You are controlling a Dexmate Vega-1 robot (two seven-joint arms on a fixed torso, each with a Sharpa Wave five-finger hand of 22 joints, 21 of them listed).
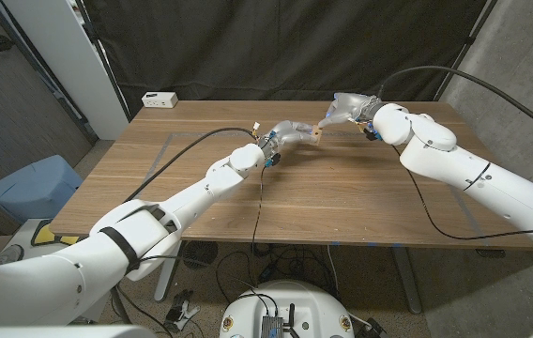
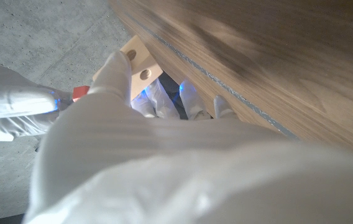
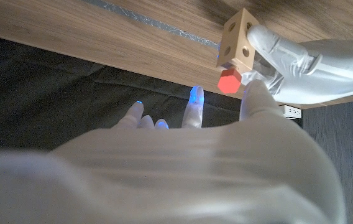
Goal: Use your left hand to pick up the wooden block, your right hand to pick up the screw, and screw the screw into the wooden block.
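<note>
My left hand (image 1: 287,133) holds the small wooden block (image 1: 316,136) up above the far middle of the table. Round holes show in the block's faces (image 3: 238,40), and the left hand's fingers (image 3: 301,59) wrap it from behind. The red hex-headed screw (image 3: 229,81) sticks out of one block face. My right hand (image 1: 349,111) meets the block from the other side and reaches the screw's head with its fingertips (image 3: 251,96), not gripping it, its other fingers spread. In the left wrist view the screw (image 2: 80,93) shows red between the right hand (image 2: 15,102) and the block (image 2: 138,62).
The wooden table (image 1: 342,202) has a white box (image 1: 159,99) at its far left corner. A black cable (image 1: 259,202) hangs across the middle from my left arm. A blue bin (image 1: 30,186) stands on the floor to the left, and a dark curtain hangs behind.
</note>
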